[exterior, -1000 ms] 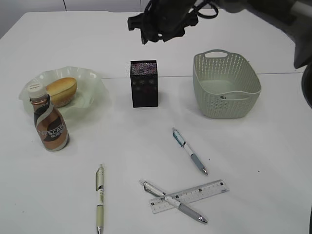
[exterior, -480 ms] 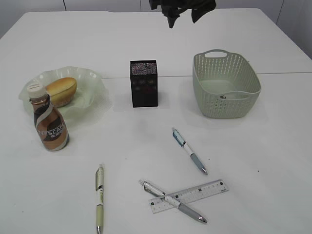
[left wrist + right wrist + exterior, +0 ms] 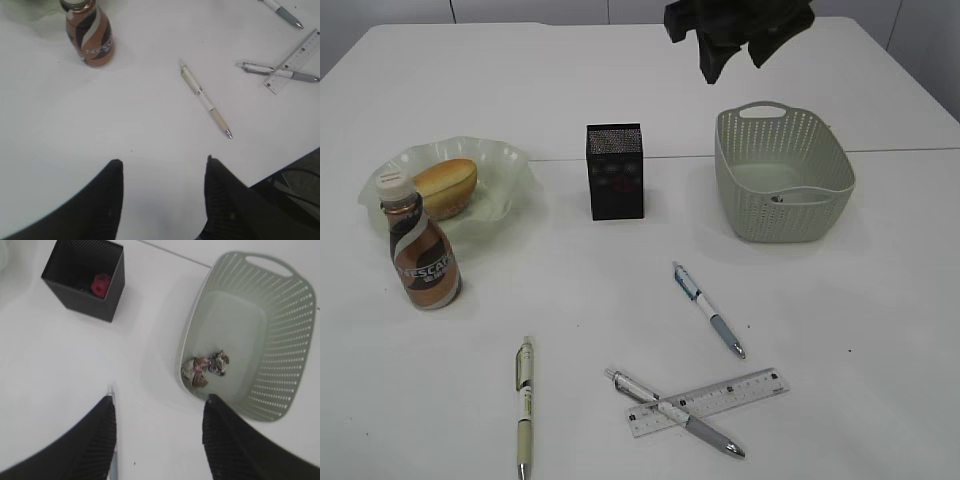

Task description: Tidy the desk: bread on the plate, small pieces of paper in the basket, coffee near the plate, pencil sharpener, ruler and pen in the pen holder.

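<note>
Reaching for the crossed pen (image 3: 675, 412) and ruler (image 3: 708, 402) near the table's (image 3: 840, 330) front edge, you risk dragging both. Your hands, left (image 3: 162, 167) and right (image 3: 159, 405), hang spread and empty.

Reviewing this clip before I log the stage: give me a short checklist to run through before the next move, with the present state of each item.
1. Bread on the plate: ok.
2. Coffee beside the plate: ok.
3. Paper wads in the basket: ok.
4. Pens in the pen holder: not ok; three pens lie on the desk.
5. Ruler in the holder: not ok; it lies under one pen.
6. Sharpener in the holder: cannot tell; a red object sits inside.
7. Left gripper and right gripper free: ok, both open and empty.
</note>
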Available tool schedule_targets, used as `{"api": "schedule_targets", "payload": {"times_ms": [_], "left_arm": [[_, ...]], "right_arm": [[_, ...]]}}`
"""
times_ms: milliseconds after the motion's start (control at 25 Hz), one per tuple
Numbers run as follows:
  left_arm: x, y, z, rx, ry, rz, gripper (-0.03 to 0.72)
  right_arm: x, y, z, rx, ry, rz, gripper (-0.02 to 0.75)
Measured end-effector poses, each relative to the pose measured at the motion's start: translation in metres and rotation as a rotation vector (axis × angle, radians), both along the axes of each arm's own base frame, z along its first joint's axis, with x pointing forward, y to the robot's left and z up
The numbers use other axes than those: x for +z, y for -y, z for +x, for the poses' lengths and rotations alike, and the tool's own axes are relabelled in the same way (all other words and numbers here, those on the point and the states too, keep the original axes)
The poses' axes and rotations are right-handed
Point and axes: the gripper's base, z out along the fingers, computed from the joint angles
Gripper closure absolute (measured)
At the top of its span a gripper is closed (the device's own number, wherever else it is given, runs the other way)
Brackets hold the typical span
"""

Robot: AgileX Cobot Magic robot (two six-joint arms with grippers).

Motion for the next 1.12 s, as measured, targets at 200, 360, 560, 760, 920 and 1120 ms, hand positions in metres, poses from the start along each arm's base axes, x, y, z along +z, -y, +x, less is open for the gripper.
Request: {"api": "schedule_targets", "payload": {"times_ms": [200, 360, 560, 760, 920, 1120], "left_arm": [[0.0, 0.022, 0.008, -0.129, -0.025, 0.004, 0.3], [0.0, 0.05, 0.022, -0.237, -0.061, 0.017, 0.3], [-0.009, 0.093, 0.051, -0.359, -0.122, 0.055, 0.298], [-0.029, 0.148, 0.083, -0.472, -0.173, 0.106, 0.293], [-0.053, 0.196, 0.098, -0.566, -0.194, 0.171, 0.293], [-0.094, 0.244, 0.104, -0.644, -0.239, 0.227, 0.282]], "right_arm": [[0.01, 0.014, -0.045, 0.077, -0.071, 0.02, 0.331], [0.008, 0.028, -0.083, 0.099, -0.131, 0.037, 0.331], [0.008, 0.049, -0.134, 0.116, -0.174, 0.065, 0.331], [0.019, 0.075, -0.189, 0.157, -0.123, 0.074, 0.331], [0.04, 0.098, -0.228, 0.169, 0.003, 0.073, 0.331], [0.061, 0.123, -0.264, 0.155, 0.149, 0.058, 0.331]]}}
